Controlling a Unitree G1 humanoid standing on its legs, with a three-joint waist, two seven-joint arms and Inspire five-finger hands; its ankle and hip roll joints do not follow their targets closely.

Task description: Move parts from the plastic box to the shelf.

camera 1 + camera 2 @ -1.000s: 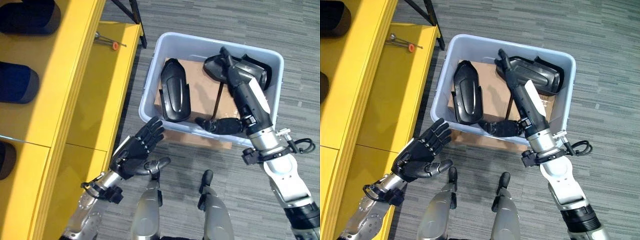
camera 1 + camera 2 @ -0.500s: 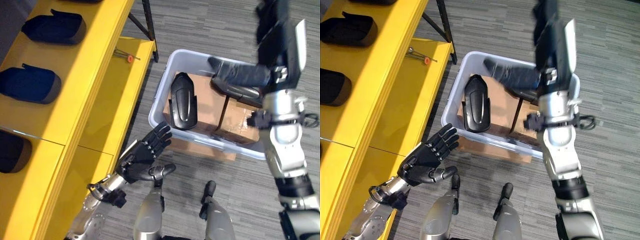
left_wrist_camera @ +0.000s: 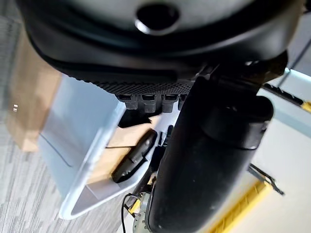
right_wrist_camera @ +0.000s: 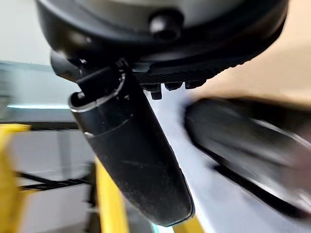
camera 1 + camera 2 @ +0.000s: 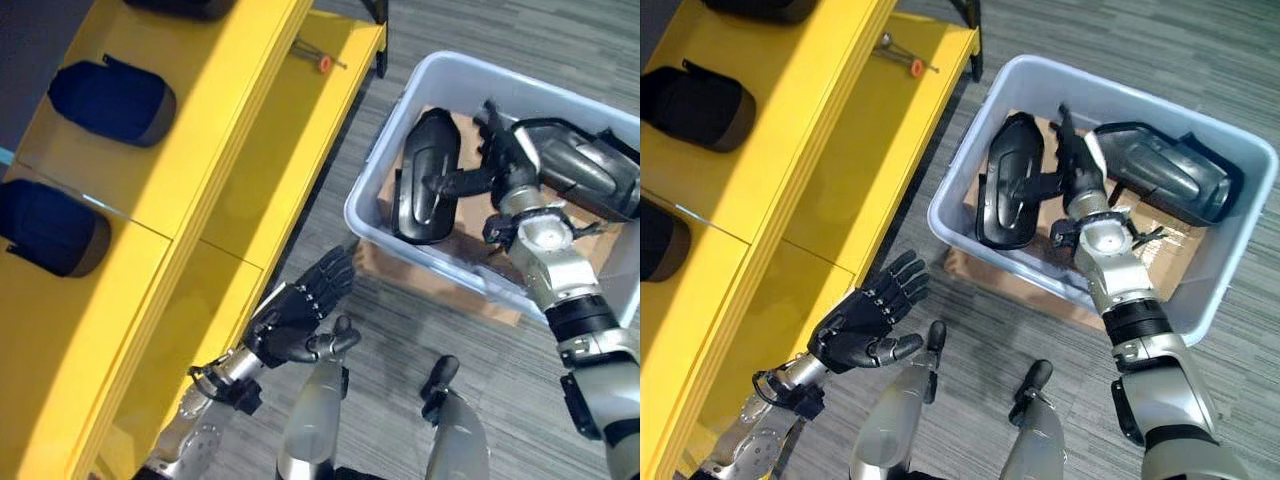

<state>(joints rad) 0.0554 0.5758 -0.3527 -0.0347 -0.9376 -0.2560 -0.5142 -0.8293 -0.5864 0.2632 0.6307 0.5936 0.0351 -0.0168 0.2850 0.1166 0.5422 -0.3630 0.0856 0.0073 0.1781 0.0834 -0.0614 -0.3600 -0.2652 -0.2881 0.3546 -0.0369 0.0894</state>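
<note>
A pale grey plastic box [image 5: 970, 175] stands on the grey carpeted floor [image 5: 1200, 70] to the right of a yellow shelf [image 5: 830, 140], with a brown cardboard [image 5: 985, 275] box beneath it and brown cardboard lining its bottom. Two black moulded parts lie inside the box: a long black part [image 5: 1006, 192] at the left end, near the shelf, and a larger glossy black part [image 5: 1165, 182] at the right end. The right hand [image 5: 1076, 168] reaches down into the middle of the box, between the two parts, with its fingers extended straight toward the far wall and its thumb [image 5: 1040, 185] stretched left so that it lies against the long black part; the hand is not closed round anything. The left hand [image 5: 865, 320] is held above the floor just beside the near end of the shelf, palm up, its fingers spread and straight and its thumb relaxed, holding nothing. On the upper levels of the shelf rest several dark blue padded parts [image 5: 112, 100], each well apart from its neighbour. A small tool with an orange tip [image 5: 908, 63] lies on the far end of the lower shelf board.
</note>
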